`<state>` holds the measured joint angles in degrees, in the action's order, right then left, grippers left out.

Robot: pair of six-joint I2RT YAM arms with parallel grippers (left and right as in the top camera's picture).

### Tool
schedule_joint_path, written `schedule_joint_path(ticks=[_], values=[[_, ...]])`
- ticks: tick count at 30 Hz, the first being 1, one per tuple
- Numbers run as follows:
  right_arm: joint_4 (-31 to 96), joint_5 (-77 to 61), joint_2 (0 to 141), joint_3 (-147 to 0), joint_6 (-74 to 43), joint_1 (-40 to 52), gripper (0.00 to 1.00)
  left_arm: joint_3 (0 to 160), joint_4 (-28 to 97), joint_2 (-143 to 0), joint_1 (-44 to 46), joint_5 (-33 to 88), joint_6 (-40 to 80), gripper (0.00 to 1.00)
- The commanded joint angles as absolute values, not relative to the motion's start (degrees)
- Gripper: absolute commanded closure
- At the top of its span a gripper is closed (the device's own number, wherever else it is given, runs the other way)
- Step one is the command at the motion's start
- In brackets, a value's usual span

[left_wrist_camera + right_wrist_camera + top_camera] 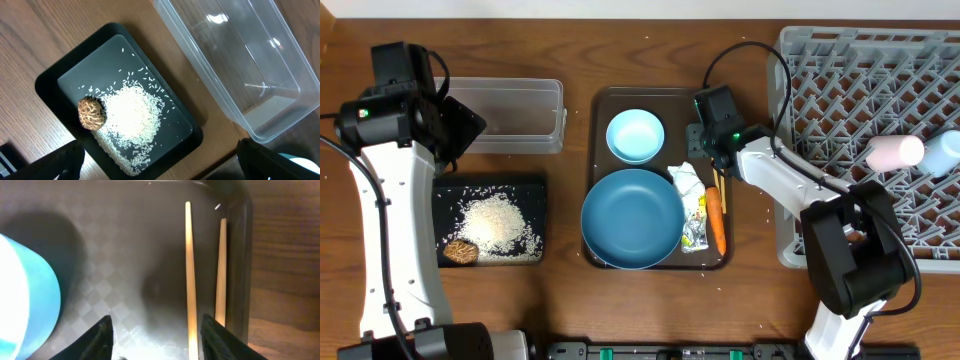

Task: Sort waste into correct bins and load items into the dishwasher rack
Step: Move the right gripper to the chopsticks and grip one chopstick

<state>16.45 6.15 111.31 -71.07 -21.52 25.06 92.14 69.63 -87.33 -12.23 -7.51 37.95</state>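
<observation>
Right wrist view: which step am I on?
— The chopsticks [188, 270]. They lie side by side along the right edge of the brown tray [125, 245]. Your right gripper [157, 327] hangs low over them, jaws apart, holding nothing. One stick runs up between the fingers. The other sits under or just past the right finger; I can't tell which.

And the next move?
— I'd judge you need both sticks inside the jaws before you pinch, so shift a touch toward the tray's rim. Then lift and carry them to the rack [840, 70], where the pink cup [893, 152] and blue cup [942, 152] already lie.

What's left after that?
— The bowl [635, 135] and plate [632, 218] sit on the brown tray, with the wrapper [692, 205] and carrot [716, 218] just right of the plate. The rice [131, 117] and the lump [91, 113] are in the black tray [100, 65]. The tub [280, 75] holds nothing I can see.

My left side?
— Your left gripper [160, 150] hangs spread wide above the black tray, empty.

Any writing?
— None legible. The wrapper's print is too small, and a moulded mark on the tub's floor is unreadable.
</observation>
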Motion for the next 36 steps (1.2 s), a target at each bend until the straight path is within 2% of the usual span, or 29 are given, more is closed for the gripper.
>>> schedule_joint_path(ticks=[1, 26, 32, 36], values=[[16.2, 8.5, 112.7, -71.2, -22.2, 25.3, 0.51, 92.9, 69.8, -86.5, -12.4, -8.0, 38.9, 0.02], [14.3, 9.6, 118.1, -71.2, -20.7, 25.4, 0.59, 92.9, 69.8, -86.5, -12.4, -8.0, 38.9, 0.02], [15.2, 9.6, 118.1, -71.2, -20.8, 25.6, 0.76, 92.9, 69.8, -86.5, -12.4, -8.0, 38.9, 0.02], [15.6, 9.6, 118.1, -71.2, -20.8, 25.6, 0.95, 92.9, 69.8, -86.5, -12.4, -8.0, 38.9, 0.02]])
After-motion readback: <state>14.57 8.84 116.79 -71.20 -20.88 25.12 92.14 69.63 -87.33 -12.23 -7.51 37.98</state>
